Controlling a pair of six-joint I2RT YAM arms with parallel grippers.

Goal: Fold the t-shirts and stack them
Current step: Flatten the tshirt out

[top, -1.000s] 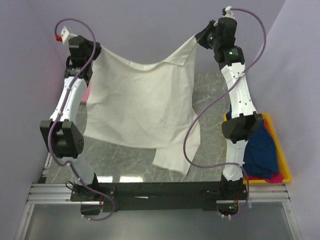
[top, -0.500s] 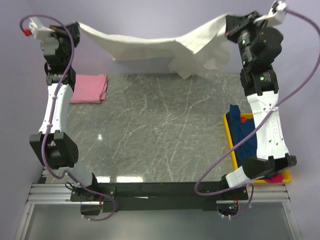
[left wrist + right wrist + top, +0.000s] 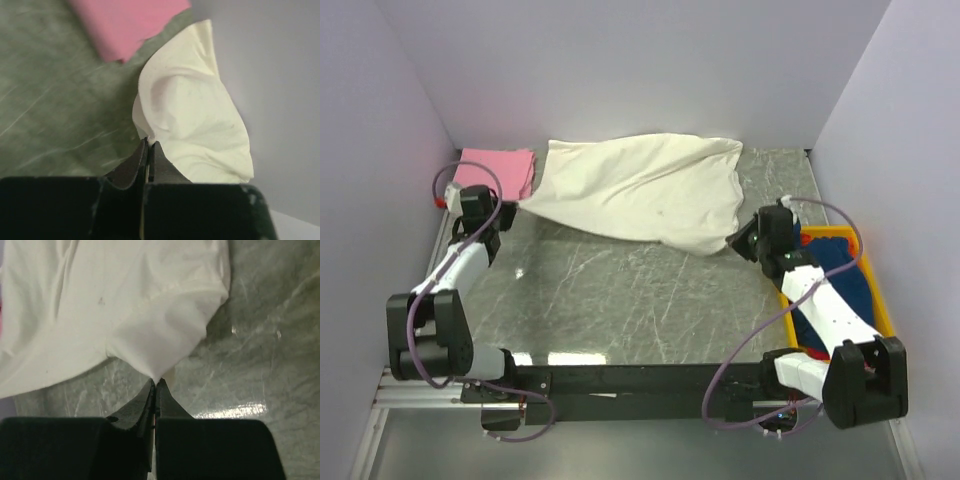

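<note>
The cream-white t-shirt [image 3: 640, 190] lies spread and rumpled across the far half of the table. My left gripper [image 3: 512, 209] is shut on its left corner, low over the table; the left wrist view shows the cloth [image 3: 195, 120] pinched at the fingertips. My right gripper [image 3: 733, 246] is shut on its right front corner; the right wrist view shows the cloth [image 3: 150, 315] drawn to a point between the jaws. A folded pink t-shirt [image 3: 498, 170] lies at the far left, also in the left wrist view [image 3: 125, 22]. Dark blue [image 3: 840, 285] shirts lie in the bin.
A yellow plastic bin [image 3: 876, 290] stands at the table's right edge beside my right arm. Lilac walls close in the back and both sides. Bare grey marble table [image 3: 620, 300] stretches in front of the shirt.
Both arms have swung the cream-white shirt down from high near the back wall and laid it on the table, dropping low and drawing nearer. Both grips have stayed shut on its corners.
</note>
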